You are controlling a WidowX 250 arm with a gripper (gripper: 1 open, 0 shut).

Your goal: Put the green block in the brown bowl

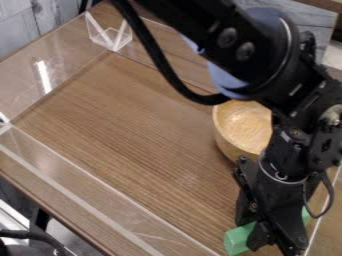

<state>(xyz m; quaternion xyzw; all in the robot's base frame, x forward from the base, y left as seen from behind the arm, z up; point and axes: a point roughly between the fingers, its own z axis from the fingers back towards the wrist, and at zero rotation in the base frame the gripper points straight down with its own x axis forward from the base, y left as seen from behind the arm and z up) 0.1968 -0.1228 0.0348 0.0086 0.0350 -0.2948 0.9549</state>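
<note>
The green block (239, 240) lies on the wooden table at the bottom right, close to the front edge. Only its left end and a sliver on the right show past the black fingers. My gripper (269, 236) points straight down over it, and its fingers are shut on the green block. The brown bowl (246, 126) stands just behind the gripper, to the upper left of it, and holds nothing that I can see. The black arm hides the bowl's right part.
A clear acrylic wall (54, 60) runs along the left and back of the wooden table (127, 130). Another clear panel (80, 215) lines the front edge. The bulky black and blue arm (247, 45) reaches over the bowl from the top.
</note>
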